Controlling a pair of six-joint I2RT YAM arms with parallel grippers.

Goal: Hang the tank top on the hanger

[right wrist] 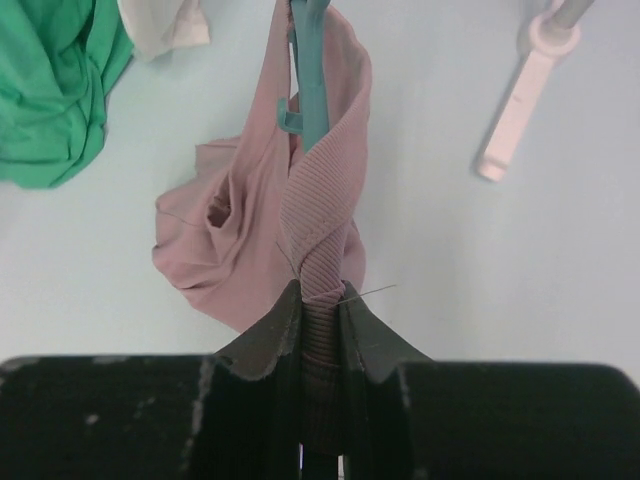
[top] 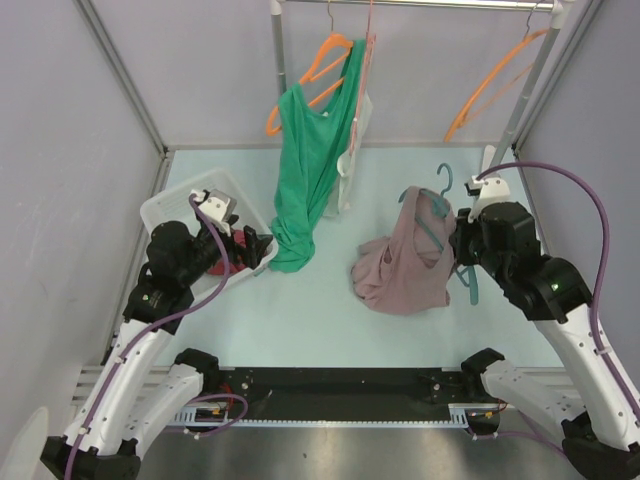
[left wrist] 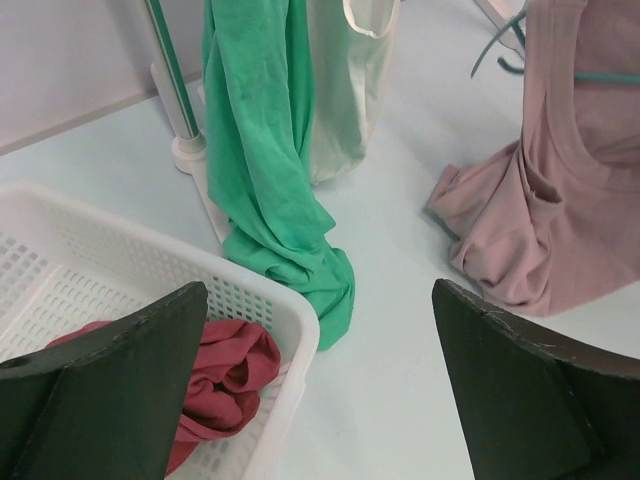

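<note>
Jaws on the right gripper are pressed together, pinching a twisted, ribbed strap of the tank top, and the teal hanger runs down into that same pinch. Over on the left gripper, jaws are spread wide with nothing between them, hovering by the rim of the white basket, where a dark red cloth sits.

Where's the tank top? Right of centre in the overhead view, heaped on the pale table, one strap drawn up along the hanger, whose hook pokes out at the top of the pile. Only part-threaded, by my reading, and the body lies bunched below.

Now the handling. It looks like a light, limp, stretchy knit. It will sag and fold with no stiffness at all, and it could slide off smooth plastic. The best hold is the free strap or the neckline edge, not the loose body. That hanger looks thin and likely flexes, so take it near the base of the hook.

The surface is smooth, pale and matte, so cloth should drag freely. Room is tight, though. A green tank top trails from an orange hanger to the table, near the pink one's left, with a cream garment beside it. A rack foot sits upper right, and plain walls stand on three sides.
</note>
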